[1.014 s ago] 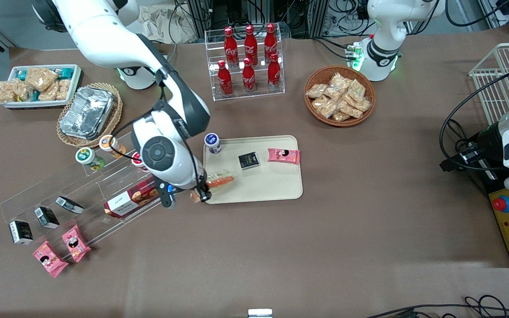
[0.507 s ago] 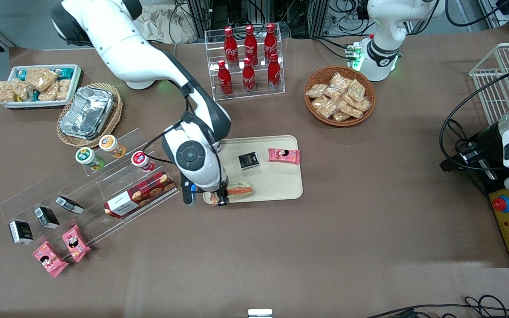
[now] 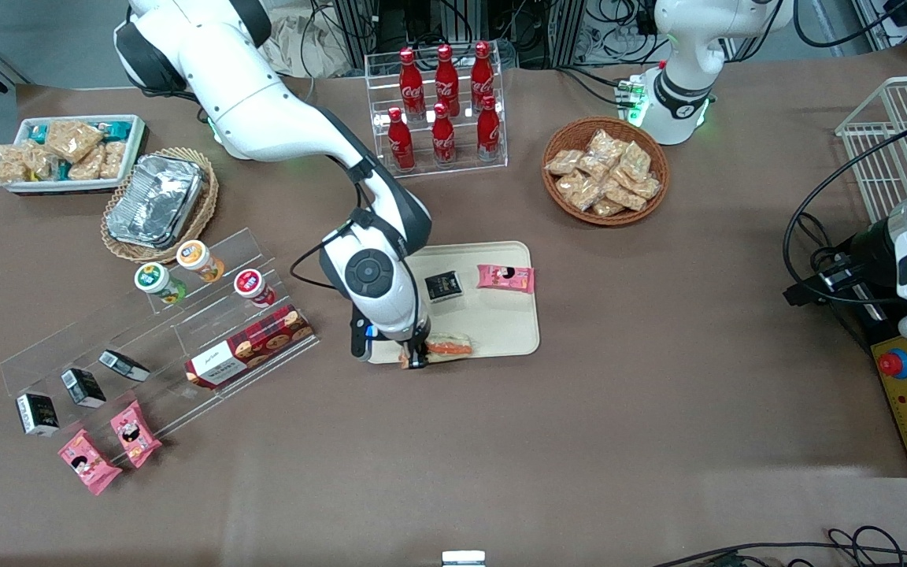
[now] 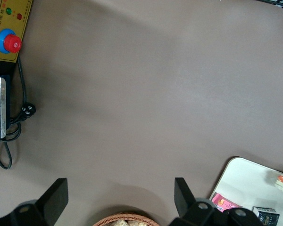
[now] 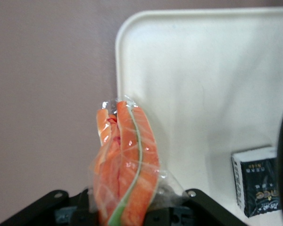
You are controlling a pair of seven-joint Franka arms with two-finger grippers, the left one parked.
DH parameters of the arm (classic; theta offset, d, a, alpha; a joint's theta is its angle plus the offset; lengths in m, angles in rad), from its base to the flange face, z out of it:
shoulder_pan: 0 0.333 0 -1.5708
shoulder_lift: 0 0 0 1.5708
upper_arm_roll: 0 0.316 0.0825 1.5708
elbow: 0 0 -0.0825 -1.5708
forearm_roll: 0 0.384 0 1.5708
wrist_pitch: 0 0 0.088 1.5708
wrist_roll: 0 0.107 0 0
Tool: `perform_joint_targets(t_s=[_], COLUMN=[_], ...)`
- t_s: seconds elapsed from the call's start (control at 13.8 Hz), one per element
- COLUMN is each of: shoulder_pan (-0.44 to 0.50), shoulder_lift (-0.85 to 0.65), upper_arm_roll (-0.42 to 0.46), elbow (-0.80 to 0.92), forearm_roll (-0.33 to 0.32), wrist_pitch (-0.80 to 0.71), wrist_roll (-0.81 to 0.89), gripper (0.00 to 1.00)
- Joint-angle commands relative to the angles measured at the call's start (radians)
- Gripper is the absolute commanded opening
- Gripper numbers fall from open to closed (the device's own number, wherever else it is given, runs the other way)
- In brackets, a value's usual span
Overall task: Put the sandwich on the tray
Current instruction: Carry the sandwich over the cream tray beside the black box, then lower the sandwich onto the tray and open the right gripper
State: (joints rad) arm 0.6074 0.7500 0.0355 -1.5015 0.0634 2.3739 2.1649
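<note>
The sandwich (image 3: 450,346) (image 5: 126,160) is a clear-wrapped wedge with orange and green filling. My right gripper (image 3: 416,358) (image 5: 125,214) is shut on it. It hangs at the cream tray's (image 3: 501,323) (image 5: 203,94) edge nearest the front camera, at the corner toward the working arm's end. In the right wrist view the sandwich's tip overlaps the tray's rim, and I cannot tell whether it touches the tray.
On the tray lie a black packet (image 3: 444,286) (image 5: 254,181) and a pink snack packet (image 3: 505,277). A clear stepped rack (image 3: 162,331) with cups and a biscuit box stands toward the working arm's end. A cola bottle rack (image 3: 442,110) and a snack basket (image 3: 605,169) stand farther from the camera.
My gripper has carried the sandwich sideways along the tray's near edge, away from the clear rack, toward the parked arm's end and slightly nearer the camera.
</note>
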Motion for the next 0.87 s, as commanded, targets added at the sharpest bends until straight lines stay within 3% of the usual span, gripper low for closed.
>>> perform_joint_targets(t_s=[0.0,0.36,0.72,0.8], shoulder_pan=[0.034,0.071,0.069,0.058], shoulder_lift=[0.014,0.04,0.051,0.054], upper_arm_roll=[-0.009,-0.014,-0.011,-0.011], elbow=[-0.045,-0.057,-0.056,-0.055], forearm_roll=[-0.02,-0.095,-0.097,-0.094], wrist_pitch=[0.1,0.13,0.134,0.133], wrist_roll=[0.073,0.2,0.216,0.216], gripper=[0.0,0.0,0.0,0.16])
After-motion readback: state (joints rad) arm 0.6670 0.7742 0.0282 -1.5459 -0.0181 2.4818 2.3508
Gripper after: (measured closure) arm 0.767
